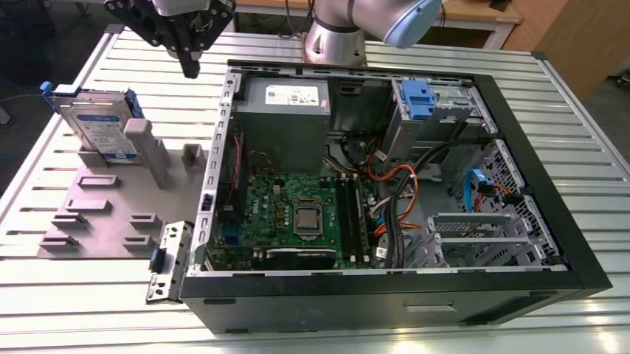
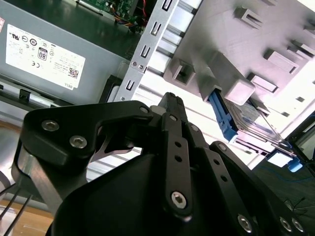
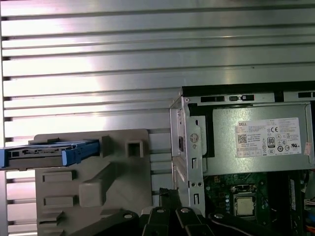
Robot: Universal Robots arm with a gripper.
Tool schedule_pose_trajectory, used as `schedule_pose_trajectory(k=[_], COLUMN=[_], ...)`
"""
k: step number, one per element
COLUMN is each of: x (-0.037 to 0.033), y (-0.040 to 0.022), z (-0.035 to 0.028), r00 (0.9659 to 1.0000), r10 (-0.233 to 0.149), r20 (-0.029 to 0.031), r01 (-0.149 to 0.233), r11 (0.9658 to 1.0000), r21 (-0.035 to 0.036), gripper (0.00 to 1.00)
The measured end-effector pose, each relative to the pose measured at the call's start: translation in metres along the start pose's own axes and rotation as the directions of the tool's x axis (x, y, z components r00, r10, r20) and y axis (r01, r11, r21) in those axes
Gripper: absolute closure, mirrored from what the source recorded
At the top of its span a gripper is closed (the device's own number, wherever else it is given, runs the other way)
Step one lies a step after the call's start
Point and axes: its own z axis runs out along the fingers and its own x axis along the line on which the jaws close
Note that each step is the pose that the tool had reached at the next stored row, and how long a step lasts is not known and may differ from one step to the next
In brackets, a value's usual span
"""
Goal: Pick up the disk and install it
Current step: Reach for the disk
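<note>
Pincer (image 1: 189, 68) pressed together, nothing in it, hanging above the bench (image 1: 79, 310). In both wrist views the fingertips meet in one dark point.

Disk (image 1: 99, 125) is below the pincer and off to one side, well apart from it, toward the exterior view's left. It stands on edge in a slot of the grey fixture (image 1: 108, 199), blue carrier frame around it, label face out. First wrist view shows it edge-on (image 3: 44, 153).

On the pincer's other side, just below it, is the open computer case (image 1: 394, 287), lying flat with its near wall and power supply (image 1: 283, 99) closest to the pincer. The drive bay with a blue clip (image 1: 418, 99) is further off, past the power supply.

Risks, as I judge them:
- Fingers would have to spread before they can go round the disk; coming down pressed together would knock it.
- Disk is thin and upright, so a skewed pull could jam it in the slot or tip it.
- Grey post (image 1: 138, 136) stands just beside the disk, so a finger could strike it.
- Case wall is close under the pincer, and loose cables (image 1: 414, 184) inside could snag.

Surface: ribbed metal bench, glare on the slats. Room: wooden furniture behind, dark floor at the edge.
</note>
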Motion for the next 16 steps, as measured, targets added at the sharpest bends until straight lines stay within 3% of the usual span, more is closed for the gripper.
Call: schedule_pose_trajectory(k=[16], x=[0.0291], y=[-0.0022], z=[-0.0001], r00=[1.0], r10=[0.0], r20=[0.0], r01=[0.0], r11=[1.0], r21=[0.0], gripper=[0.89])
